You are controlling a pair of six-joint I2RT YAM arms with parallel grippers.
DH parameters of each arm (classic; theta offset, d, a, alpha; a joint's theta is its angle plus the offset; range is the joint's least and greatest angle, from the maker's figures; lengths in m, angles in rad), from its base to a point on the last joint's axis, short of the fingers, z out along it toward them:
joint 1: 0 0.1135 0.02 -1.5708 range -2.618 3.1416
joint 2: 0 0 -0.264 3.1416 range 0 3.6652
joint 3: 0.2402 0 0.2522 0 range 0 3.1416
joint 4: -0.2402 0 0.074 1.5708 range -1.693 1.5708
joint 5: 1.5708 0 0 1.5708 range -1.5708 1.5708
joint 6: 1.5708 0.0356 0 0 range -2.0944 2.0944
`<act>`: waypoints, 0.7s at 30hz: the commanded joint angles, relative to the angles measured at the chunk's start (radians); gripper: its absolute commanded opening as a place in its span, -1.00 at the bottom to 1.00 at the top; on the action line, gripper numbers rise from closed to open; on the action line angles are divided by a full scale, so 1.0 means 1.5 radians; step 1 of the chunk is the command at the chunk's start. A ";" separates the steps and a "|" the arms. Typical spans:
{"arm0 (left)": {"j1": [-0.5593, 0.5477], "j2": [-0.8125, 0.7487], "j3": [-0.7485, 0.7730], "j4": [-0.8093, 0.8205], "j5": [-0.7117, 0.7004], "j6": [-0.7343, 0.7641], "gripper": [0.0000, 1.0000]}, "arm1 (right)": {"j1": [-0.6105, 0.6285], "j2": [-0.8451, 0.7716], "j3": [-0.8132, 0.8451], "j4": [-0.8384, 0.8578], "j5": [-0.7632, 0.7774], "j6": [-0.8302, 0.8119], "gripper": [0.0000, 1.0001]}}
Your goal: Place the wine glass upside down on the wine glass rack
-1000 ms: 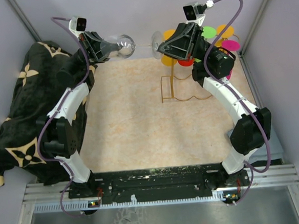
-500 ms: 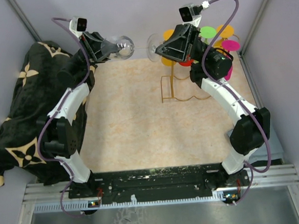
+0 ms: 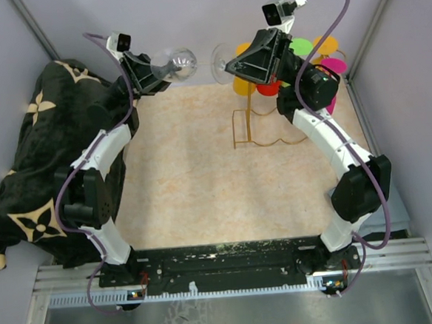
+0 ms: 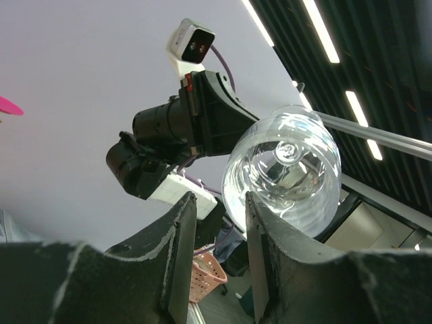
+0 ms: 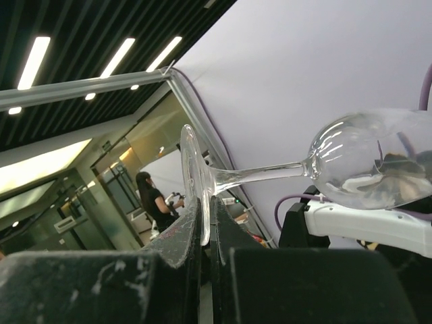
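Observation:
A clear wine glass (image 3: 178, 63) hangs sideways in the air at the back of the table, bowl to the left, foot to the right. My right gripper (image 3: 228, 66) is shut on the rim of its foot; the right wrist view shows the foot pinched between the fingers (image 5: 204, 202), with the stem (image 5: 263, 174) and bowl reaching right. My left gripper (image 3: 156, 71) is open at the bowl; in the left wrist view (image 4: 219, 202) the bowl (image 4: 283, 172) lies just past the right finger, with the gap between the jaws empty. The gold wire rack (image 3: 247, 126) stands below my right gripper.
Coloured round discs (image 3: 319, 51), orange, green, pink and red, sit around the rack's top behind my right arm. A black cloth with a tan flower pattern (image 3: 31, 167) is heaped on the left. A beige mat (image 3: 203, 185) covers the table. Grey walls close in the back and sides.
The glass has stayed nearly still with my right gripper. My left wrist has turned slightly toward the bowl.

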 commanded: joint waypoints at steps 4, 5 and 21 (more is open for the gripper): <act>0.016 -0.026 -0.029 0.167 0.019 -0.027 -0.14 | -0.044 -0.016 0.050 0.024 0.030 -0.004 -1.00; 0.021 -0.027 -0.031 0.167 0.021 -0.027 -0.13 | -0.050 -0.019 0.048 0.026 0.031 -0.001 -1.00; 0.098 -0.052 -0.092 0.167 0.045 -0.018 -0.13 | -0.178 -0.081 -0.020 -0.065 -0.002 0.049 -1.00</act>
